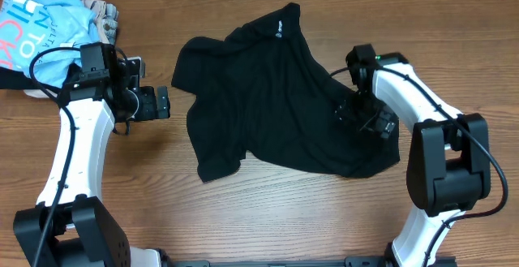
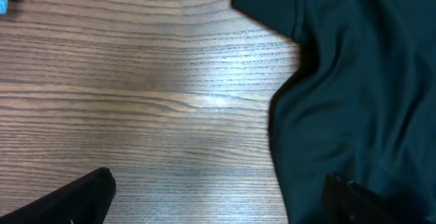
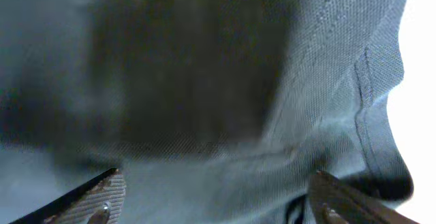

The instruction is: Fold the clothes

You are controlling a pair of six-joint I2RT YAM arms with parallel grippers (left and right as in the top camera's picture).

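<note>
The black T-shirt (image 1: 268, 96) lies crumpled and spread in the middle of the table, with a small white mark near its collar at the top. My left gripper (image 1: 156, 103) is open just left of the shirt's left sleeve, above bare wood; in the left wrist view the shirt (image 2: 361, 94) fills the right side, and the right finger of my left gripper (image 2: 218, 197) sits over its edge. My right gripper (image 1: 365, 121) is open and low over the shirt's right part. The right wrist view shows my right gripper (image 3: 218, 197) with the shirt fabric (image 3: 204, 81) and a seam very close between its spread fingers.
A light blue printed shirt (image 1: 40, 27) and beige garments (image 1: 105, 15) are piled at the back left corner, behind my left arm. Bare wooden table (image 1: 284, 218) lies in front of the shirt.
</note>
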